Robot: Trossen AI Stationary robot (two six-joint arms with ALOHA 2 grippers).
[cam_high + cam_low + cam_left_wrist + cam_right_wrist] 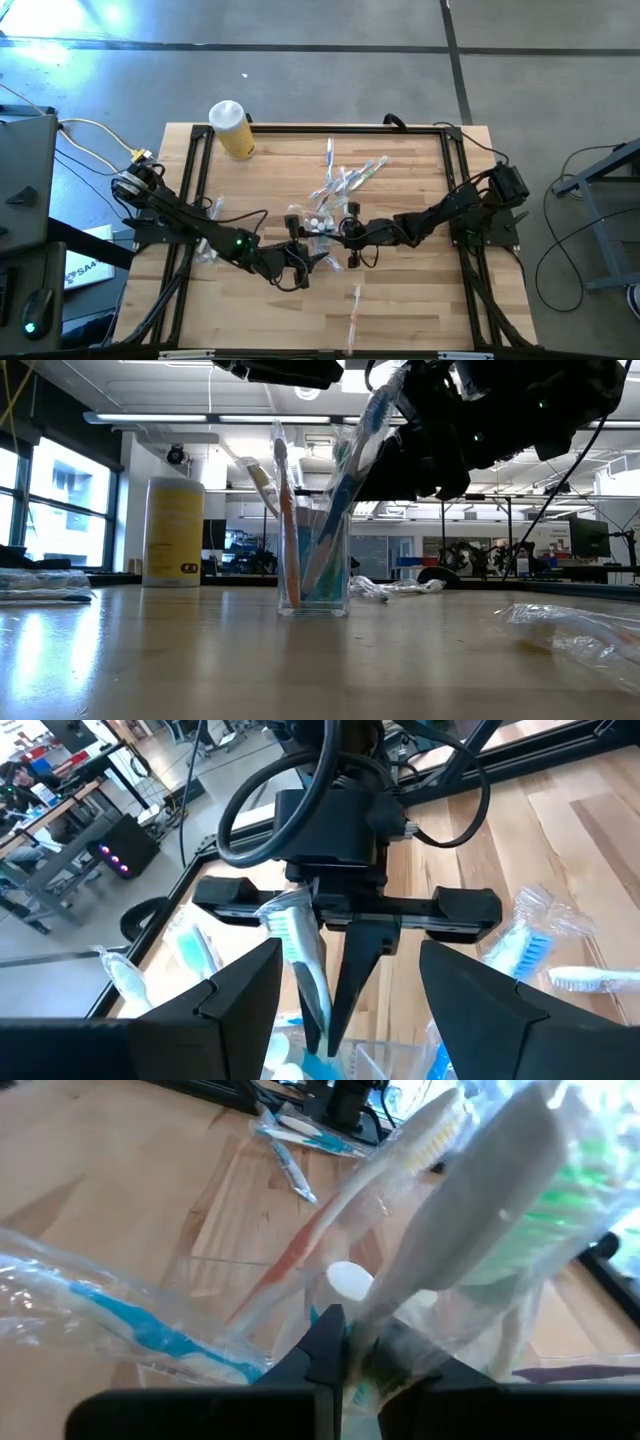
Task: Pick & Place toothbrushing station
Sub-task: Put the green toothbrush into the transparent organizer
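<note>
Clear cup (314, 565) stands upright mid-tabletop (420, 300), holding several toothbrushes and a teal tube. Right gripper (335, 1020) is seen directly above it, jaws closed on a wrapped blue toothbrush (350, 480) being lowered in. Left gripper (290, 262) waits beside the cup, jaws open. Step judged: insertion. Next: release, then lift clear without tipping the cup.

Grey floor (300, 80), windows (50, 500), ceiling lights (180, 417).
</note>
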